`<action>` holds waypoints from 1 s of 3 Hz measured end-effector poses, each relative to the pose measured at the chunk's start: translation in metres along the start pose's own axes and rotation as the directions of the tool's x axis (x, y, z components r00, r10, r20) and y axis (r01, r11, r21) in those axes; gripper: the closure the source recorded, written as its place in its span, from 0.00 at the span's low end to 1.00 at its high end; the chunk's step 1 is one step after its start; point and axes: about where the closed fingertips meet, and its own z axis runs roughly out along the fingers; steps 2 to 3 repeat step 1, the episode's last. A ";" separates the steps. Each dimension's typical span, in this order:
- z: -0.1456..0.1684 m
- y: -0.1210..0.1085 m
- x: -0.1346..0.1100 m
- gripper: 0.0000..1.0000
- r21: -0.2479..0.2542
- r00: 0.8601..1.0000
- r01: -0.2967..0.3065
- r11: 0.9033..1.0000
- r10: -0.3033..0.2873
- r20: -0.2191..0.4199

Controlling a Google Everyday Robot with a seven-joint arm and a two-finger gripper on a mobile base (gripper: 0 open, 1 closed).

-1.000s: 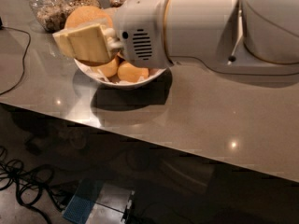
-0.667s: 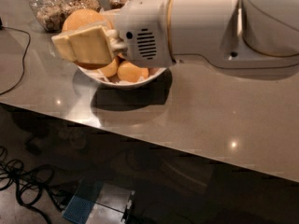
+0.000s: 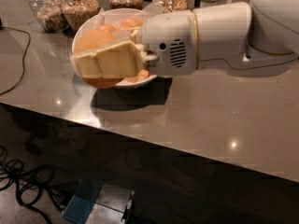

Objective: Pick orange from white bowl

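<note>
Fingers (image 3: 110, 62) are gripping the orange (image 3: 93, 41) from both sides while I am holding it at the white bowl's (image 3: 86, 22) near rim above the desk (image 3: 210, 115), so it is hanging clear of the other oranges (image 3: 131, 22).

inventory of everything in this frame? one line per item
orange: one, deep orange, clamped in the gripper, over the bowl's near-left rim
other oranges: at least two, orange, in the white bowl, behind the gripper
white bowl: one, white, on the counter, back left
glass jars: four, clear with brownish contents, in a row along the counter's back edge
black cable: one, black, lying on the counter's left end
counter: one, grey, glossy, spans the frame
floor cables: a tangle, black, bottom left under the counter
blue object: one, blue, on the floor, cannot identify
arm: one, white, reaching in from the right
gripper: one, cream fingers, shut on the orange
</note>
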 end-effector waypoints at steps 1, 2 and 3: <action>0.003 0.005 -0.001 1.00 -0.007 1.000 0.008 1.000 -0.008 -0.009; 0.003 0.005 -0.001 1.00 -0.007 1.000 0.008 1.000 -0.008 -0.009; 0.003 0.005 -0.001 1.00 -0.007 1.000 0.008 1.000 -0.008 -0.009</action>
